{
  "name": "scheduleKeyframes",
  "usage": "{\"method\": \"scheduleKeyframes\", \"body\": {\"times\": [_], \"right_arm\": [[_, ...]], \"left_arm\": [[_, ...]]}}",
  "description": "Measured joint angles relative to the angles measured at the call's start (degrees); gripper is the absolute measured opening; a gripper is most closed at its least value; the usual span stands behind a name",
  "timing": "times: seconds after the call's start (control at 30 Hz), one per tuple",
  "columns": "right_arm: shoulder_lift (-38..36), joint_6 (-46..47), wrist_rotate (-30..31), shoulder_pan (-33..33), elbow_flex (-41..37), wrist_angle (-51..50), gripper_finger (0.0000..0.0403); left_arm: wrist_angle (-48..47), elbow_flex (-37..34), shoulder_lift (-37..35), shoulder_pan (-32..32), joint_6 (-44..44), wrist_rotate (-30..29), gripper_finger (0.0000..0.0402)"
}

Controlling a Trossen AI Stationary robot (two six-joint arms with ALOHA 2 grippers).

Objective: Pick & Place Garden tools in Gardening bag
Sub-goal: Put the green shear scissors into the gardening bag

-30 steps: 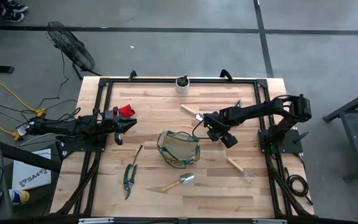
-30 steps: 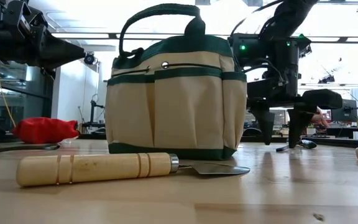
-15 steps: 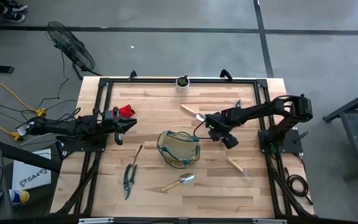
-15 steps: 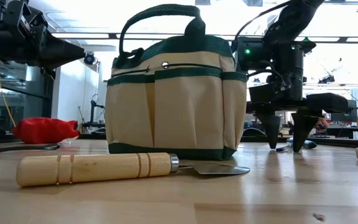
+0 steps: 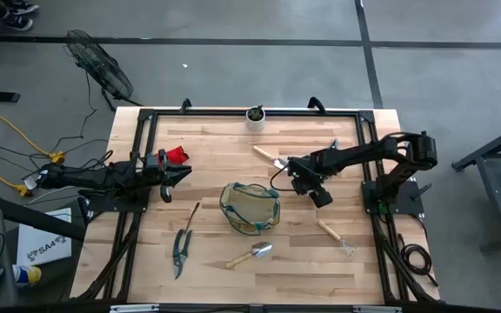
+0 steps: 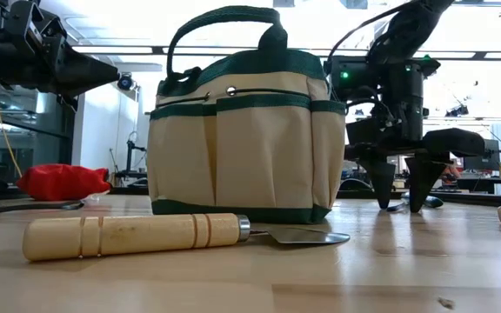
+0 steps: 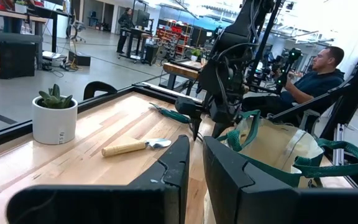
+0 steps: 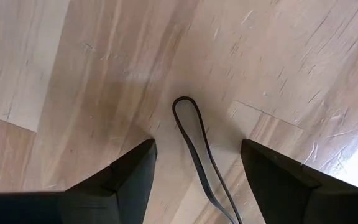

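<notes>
1. Gardening bag (image 5: 250,207) stands upright near the counter (image 5: 233,148) centre, mouth open upward, dark green handles arched over it; in low view it fills the middle (image 6: 246,139).
2. Wooden-handled trowel (image 5: 250,254) lies flat just on the near side of the bag, long axis running left-right, slightly slanted, blade toward the right arm's side; in low view handle at left, blade at right (image 6: 146,236).
3. Pruning shears (image 5: 181,247) lie left of the trowel, long axis roughly front-to-back, handles toward the near edge.
4. Second wooden-handled tool (image 5: 266,156) (image 7: 135,147) lies on the far side of the bag, diagonal; left wrist view shows it w/ metal end toward the right gripper.
5. Third wooden-handled tool (image 5: 334,236) lies right of the bag, diagonal, metal end toward the near right corner.
6. Small red item (image 5: 176,155) sits by the left gripper, on the counter's left side.
7. Right gripper (image 5: 301,184) is low over the counter just right of the bag, fingers spread apart, pointing down, holding nothing; a thin dark loop (image 8: 194,146) lies on the wood between the fingers (image 8: 129,174).
8. Left gripper (image 5: 174,178) waits at the counter's left side, well apart from the bag, fingers nearly together, grasping nothing.
9. White pot w/ green plant (image 5: 256,116) stands at the far edge.
</notes>
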Motion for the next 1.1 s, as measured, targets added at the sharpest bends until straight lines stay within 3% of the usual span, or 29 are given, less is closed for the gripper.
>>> {"method": "scheduleKeyframes", "body": {"times": [0.27, 0.7, 1.1], "right_arm": [[0.02, -2.72, -2.13, -2.80, -0.06, -1.17, 0.0226], [-0.23, -2.86, -2.26, -3.26, -2.97, 0.55, 0.0142], [-0.31, -3.11, -0.87, -1.31, -3.71, 2.04, 0.0136]], "left_arm": [[0.02, 0.00, 0.02, -0.02, -0.02, 0.00, 0.0045], [0.02, 0.00, 0.01, -0.01, -0.02, 0.01, 0.0045], [0.02, 0.00, 0.00, -0.01, -0.02, 0.02, 0.0045]]}}
